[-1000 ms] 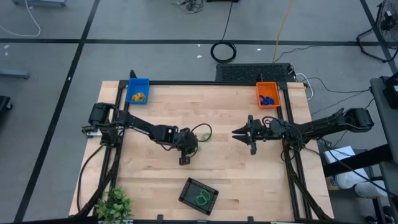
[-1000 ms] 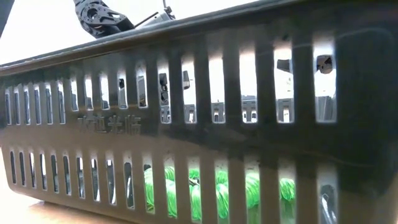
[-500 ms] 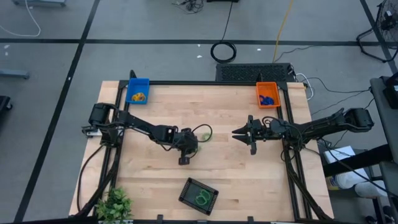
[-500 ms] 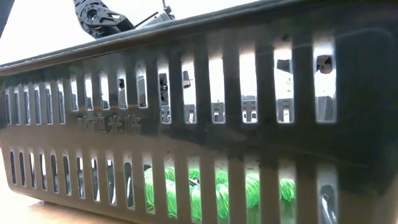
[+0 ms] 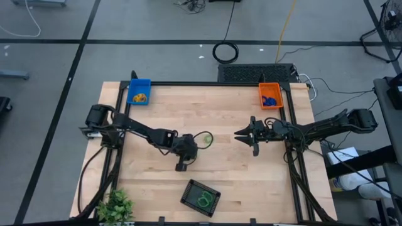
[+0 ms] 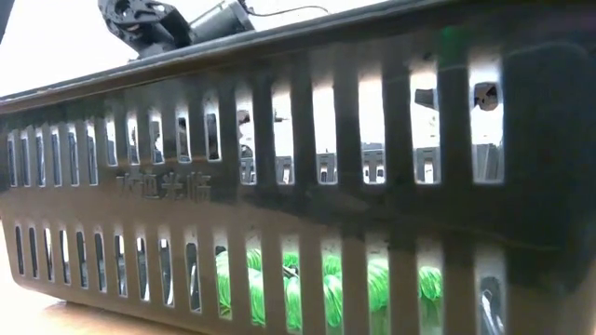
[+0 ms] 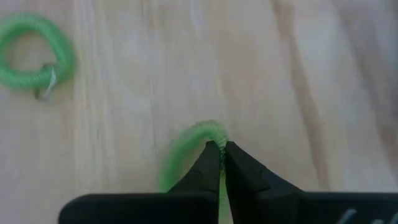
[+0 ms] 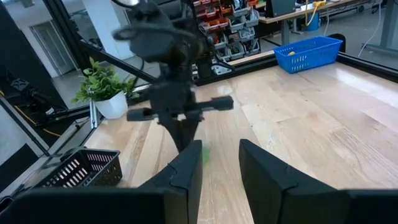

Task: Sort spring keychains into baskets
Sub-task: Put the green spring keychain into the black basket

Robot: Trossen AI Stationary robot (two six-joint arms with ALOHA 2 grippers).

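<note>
Left tool [image 7: 219, 149] pinches a green spring keychain [image 7: 186, 146]; right tool [image 5: 242, 134] waits open

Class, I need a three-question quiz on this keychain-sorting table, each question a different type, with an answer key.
1. True or false: the left gripper is shut on a green spring keychain.
2. Which basket holds green keychains: A blue basket, B orange basket, C black basket?
3. Fill in: the right gripper is ___ and holds nothing.

Key: 1 true; 2 C; 3 open.
</note>
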